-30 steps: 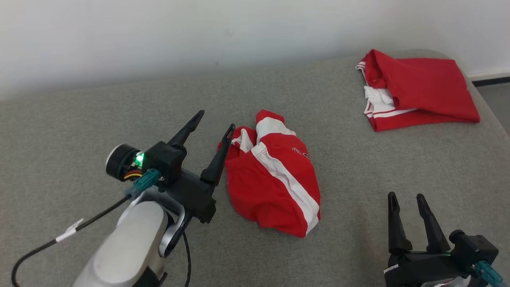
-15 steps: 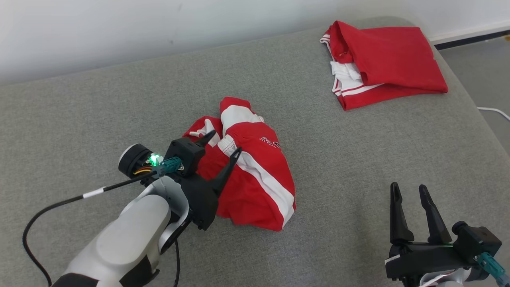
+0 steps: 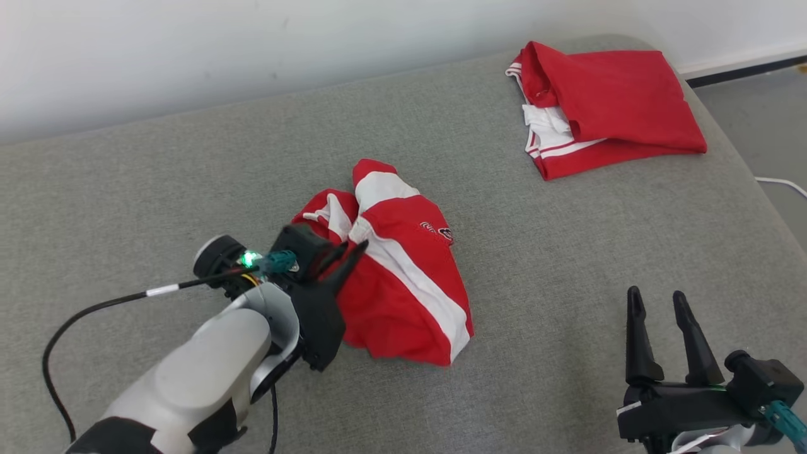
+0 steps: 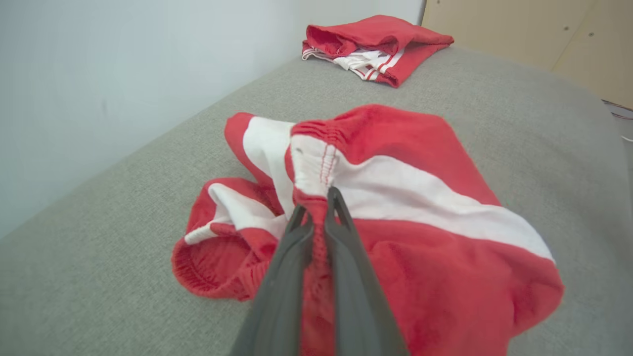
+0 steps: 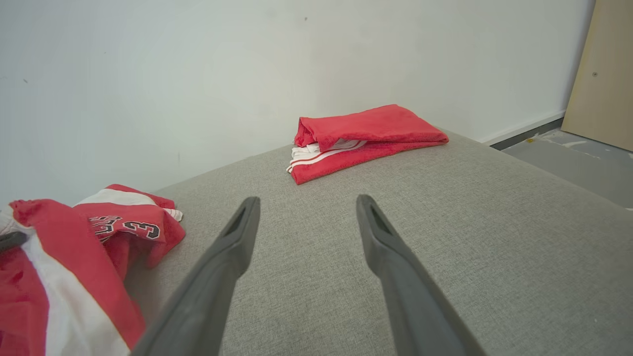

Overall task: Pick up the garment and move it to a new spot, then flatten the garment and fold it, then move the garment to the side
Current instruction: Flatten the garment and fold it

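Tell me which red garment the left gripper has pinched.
The crumpled garment at mid-surface: the left gripper is shut on its elastic edge. The folded garment lies apart, far right.

Head view: left tool (image 3: pixel 353 247) hides the pinched fold of the garment (image 3: pixel 410 296); its print (image 3: pixel 438 232) is too small to read; right tool (image 3: pixel 657 294) base is cropped below; right wrist view's left edge crops the garment.
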### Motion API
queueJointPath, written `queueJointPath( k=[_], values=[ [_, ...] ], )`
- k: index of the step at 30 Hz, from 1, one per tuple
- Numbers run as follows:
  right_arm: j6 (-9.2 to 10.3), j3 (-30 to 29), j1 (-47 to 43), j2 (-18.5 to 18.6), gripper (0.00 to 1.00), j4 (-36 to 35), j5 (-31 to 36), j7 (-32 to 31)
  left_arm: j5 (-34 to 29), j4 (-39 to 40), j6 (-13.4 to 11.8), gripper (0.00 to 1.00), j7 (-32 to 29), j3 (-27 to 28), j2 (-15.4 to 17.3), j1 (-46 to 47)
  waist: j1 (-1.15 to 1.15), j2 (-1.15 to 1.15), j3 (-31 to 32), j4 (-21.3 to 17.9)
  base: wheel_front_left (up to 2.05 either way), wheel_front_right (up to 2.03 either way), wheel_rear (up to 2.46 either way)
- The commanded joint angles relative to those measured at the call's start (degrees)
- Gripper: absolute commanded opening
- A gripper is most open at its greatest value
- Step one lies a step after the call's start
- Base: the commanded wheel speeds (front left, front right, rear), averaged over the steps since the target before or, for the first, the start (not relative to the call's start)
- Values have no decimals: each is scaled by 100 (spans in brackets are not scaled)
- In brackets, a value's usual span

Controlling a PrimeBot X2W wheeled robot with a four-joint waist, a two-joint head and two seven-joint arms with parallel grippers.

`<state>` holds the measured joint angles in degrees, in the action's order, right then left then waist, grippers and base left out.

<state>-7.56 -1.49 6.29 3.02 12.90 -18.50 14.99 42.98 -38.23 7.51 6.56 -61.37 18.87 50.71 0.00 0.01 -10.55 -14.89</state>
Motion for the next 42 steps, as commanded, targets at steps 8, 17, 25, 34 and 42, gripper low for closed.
queueJointPath(
  k=[8,17,25,34,42],
  values=[
    [17,-130,-298,48,100,4,86,26,106,-246,-79,0,624,175,17,39,0,-1,335,548,0,0,0],
    [17,-65,-428,74,100,41,95,26,131,672,-720,0,868,822,367,-1212,0,-1,617,1246,0,0,0],
    [17,-62,-512,122,100,72,69,27,-151,1890,-1272,0,863,2231,601,-3222,0,-1,656,1482,0,0,0],
    [17,-66,-540,156,100,136,67,26,-889,2329,-1146,100,865,3366,111,-4365,0,-1,742,1607,0,0,0],
    [17,-36,-551,167,100,151,28,26,-1664,2938,-861,100,864,4413,-298,-4612,0,-1,849,1597,0,0,0]
  ],
)
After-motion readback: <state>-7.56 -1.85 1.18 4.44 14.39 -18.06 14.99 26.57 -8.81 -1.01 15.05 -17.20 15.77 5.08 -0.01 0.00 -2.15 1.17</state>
